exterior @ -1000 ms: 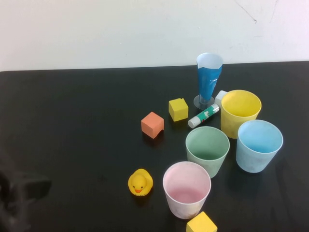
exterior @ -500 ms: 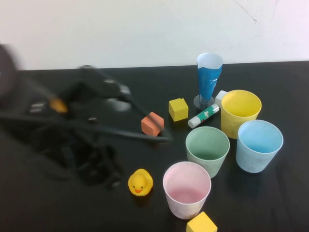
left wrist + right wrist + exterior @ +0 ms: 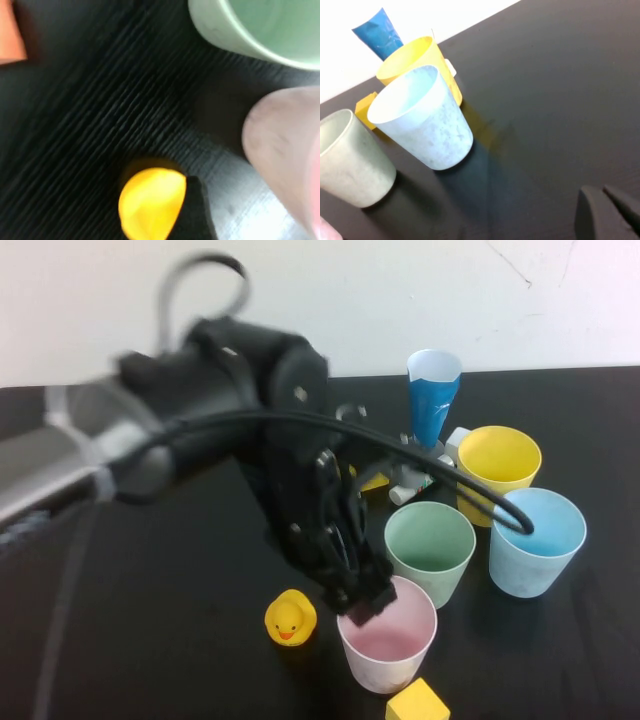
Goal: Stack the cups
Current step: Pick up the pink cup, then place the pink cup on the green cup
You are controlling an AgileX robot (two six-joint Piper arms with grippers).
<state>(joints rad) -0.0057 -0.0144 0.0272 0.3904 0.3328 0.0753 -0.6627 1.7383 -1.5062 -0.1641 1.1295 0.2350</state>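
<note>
Four cups stand on the black table: pink (image 3: 388, 638) nearest, green (image 3: 430, 545), light blue (image 3: 537, 540) and yellow (image 3: 497, 468). My left arm reaches across from the left. Its gripper (image 3: 362, 608) hangs open at the pink cup's left rim, between the cup and a rubber duck (image 3: 290, 618). In the left wrist view one dark finger (image 3: 192, 212) shows beside the duck (image 3: 150, 200), with the pink cup's wall (image 3: 285, 165) close by and the green cup (image 3: 260, 30) beyond. My right gripper (image 3: 607, 212) is shut, low over bare table beside the light blue cup (image 3: 420, 120).
A tall blue cone glass (image 3: 432, 400) stands behind the yellow cup, with a glue stick (image 3: 408, 487) next to it. A yellow cube (image 3: 417, 703) lies at the front edge by the pink cup. An orange cube (image 3: 10, 30) shows in the left wrist view.
My left arm has swung in from the left edge across the table to the pink cup, and its gripper has opened. The cups and the right arm have not moved.
</note>
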